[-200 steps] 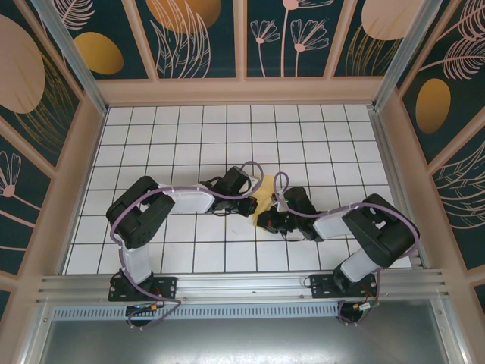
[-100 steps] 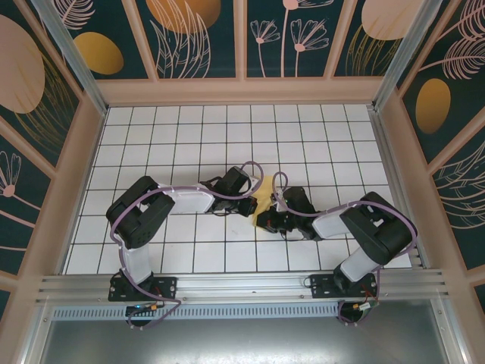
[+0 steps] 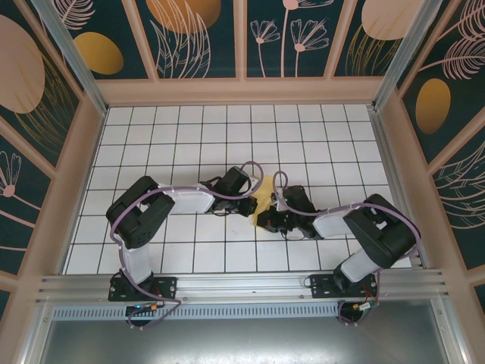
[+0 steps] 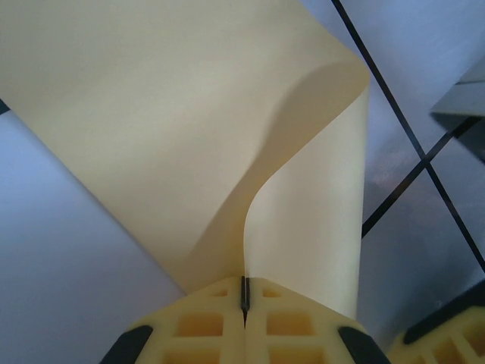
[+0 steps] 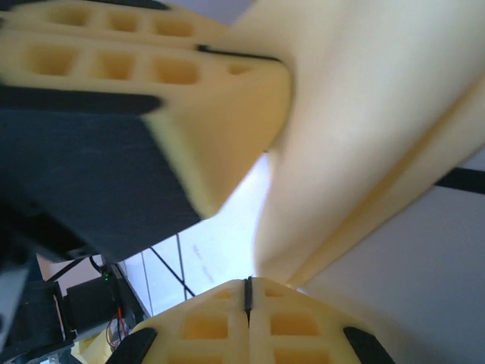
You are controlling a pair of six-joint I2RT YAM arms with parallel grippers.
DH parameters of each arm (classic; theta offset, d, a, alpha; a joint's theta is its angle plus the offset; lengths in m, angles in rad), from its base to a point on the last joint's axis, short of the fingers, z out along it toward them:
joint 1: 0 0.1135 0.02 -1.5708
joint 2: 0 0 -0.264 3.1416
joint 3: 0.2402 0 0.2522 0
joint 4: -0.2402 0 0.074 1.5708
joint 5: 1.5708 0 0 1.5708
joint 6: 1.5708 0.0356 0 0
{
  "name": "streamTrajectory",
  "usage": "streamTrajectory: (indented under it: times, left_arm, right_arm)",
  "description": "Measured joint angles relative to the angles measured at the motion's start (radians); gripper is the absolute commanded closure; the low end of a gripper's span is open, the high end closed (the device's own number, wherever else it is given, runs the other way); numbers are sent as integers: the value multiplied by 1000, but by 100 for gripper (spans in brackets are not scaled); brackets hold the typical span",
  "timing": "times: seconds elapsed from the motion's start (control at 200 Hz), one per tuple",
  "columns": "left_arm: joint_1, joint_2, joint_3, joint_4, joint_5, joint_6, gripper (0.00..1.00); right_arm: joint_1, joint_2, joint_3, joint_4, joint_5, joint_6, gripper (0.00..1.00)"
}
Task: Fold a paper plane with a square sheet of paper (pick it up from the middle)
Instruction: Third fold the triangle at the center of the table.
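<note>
The pale-yellow square sheet of paper (image 3: 263,199) is held just above the middle of the tiled table, between both grippers. In the left wrist view the sheet (image 4: 174,129) curls up from my left gripper (image 4: 244,292), whose jaws are shut on its edge. In the right wrist view the sheet (image 5: 364,114) lies doubled over in layers and runs into my right gripper (image 5: 248,292), shut on it. From above, the left gripper (image 3: 252,205) and the right gripper (image 3: 267,218) nearly touch. No paper plane shape shows.
The white grid table (image 3: 189,136) is walled on three sides by patterned panels (image 3: 242,38). An aluminium rail (image 3: 242,284) with both arm bases runs along the near edge. The left gripper's foam fingers (image 5: 189,91) loom close at the upper left of the right wrist view.
The right arm's elbow has shifted very slightly. Both grippers and the paper stay where they were.
</note>
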Motion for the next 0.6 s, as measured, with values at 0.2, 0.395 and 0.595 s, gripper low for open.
streamTrajectory:
  times: [0.2,0.395,0.595]
  left_arm:
    - [0,0,0,0,0,0,93]
    - [0,0,0,0,0,0,93]
    - [0,0,0,0,-1,0,93]
  right_arm:
    - [0,-3,23,1,0,-4,100]
    - [0,70,39,-1,4,-19,100]
    - [-9,111,51,15,-28,-22,100]
